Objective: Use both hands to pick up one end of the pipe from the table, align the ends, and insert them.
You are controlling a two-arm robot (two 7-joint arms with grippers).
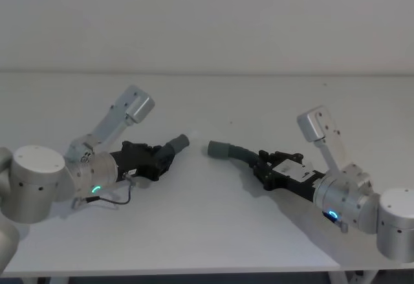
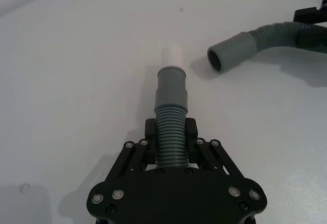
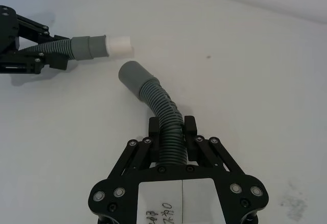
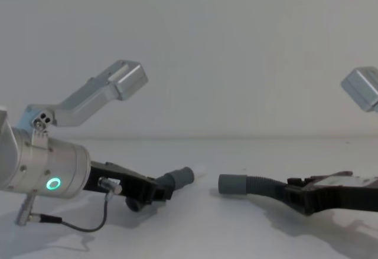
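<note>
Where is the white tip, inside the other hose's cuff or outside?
Outside. The white tip and open cuff lie apart, bare table between; left hand grips the tipped hose, right hand the other hose.

This looks like a robot lab or test room. A big, flat, plain white desk (image 1: 213, 232) fills it. Behind the desk is a plain pale wall (image 1: 207, 19). A round silver-grey metal left arm (image 1: 39, 184) and a matching right arm (image 1: 394, 222) lean low over the desk.
</note>
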